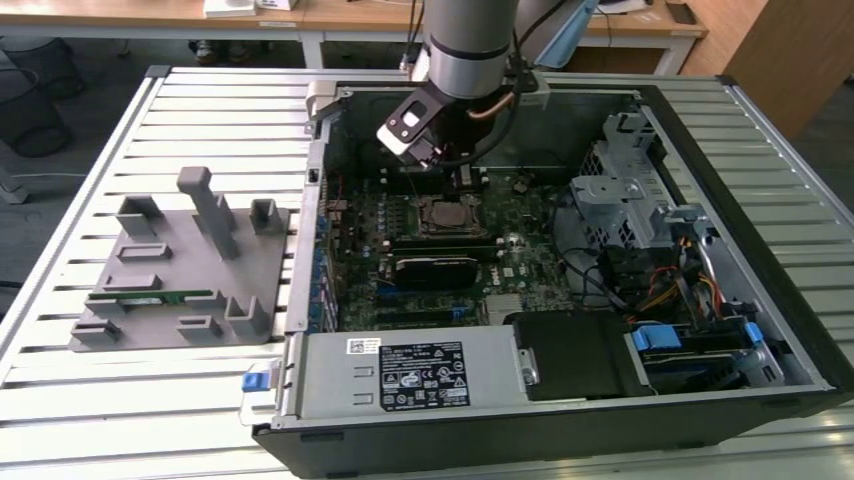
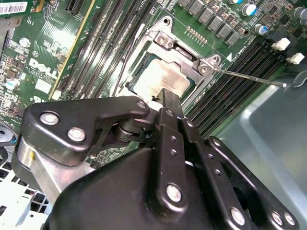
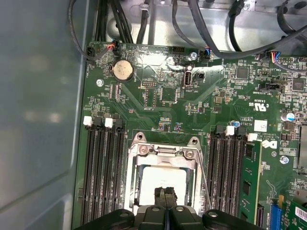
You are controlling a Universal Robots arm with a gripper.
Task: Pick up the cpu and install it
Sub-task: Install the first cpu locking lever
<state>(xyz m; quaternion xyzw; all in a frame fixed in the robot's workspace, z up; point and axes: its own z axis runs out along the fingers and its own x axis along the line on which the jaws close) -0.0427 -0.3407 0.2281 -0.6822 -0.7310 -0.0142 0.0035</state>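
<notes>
Exterior view took in the biggest things first: the slatted metal table [image 1: 94, 410], and on it the open computer case [image 1: 747, 120] with the arm reaching down into it. To the exterior view's left of the case sat a grey parts fixture [image 1: 147, 270], a green memory stick [image 1: 150, 297] lying in one of its slots. Inside the case lay the motherboard [image 3: 158, 91], and on it the metal socket frame [image 3: 165, 152], flanked by rows of black memory slots [image 3: 103, 172].

Both wrist views showed the cpu [image 2: 163, 79] lying flat within that frame, its pale silvery top facing up. So the carrying looked done: the chip seemed to be in its seat. The retention lever [image 2: 249, 76] stood out to the side, apparently not latched, so I judged the locking-down was left.

The gripper [image 3: 165, 194] hung just over the near edge of the cpu, fingertips pressed together with no gap and nothing between them.

Whether the tips touched the chip I could not tell. The gripper's own bulk hid the near side of the socket, and the cpu's seating on the pins could not be made out.
</notes>
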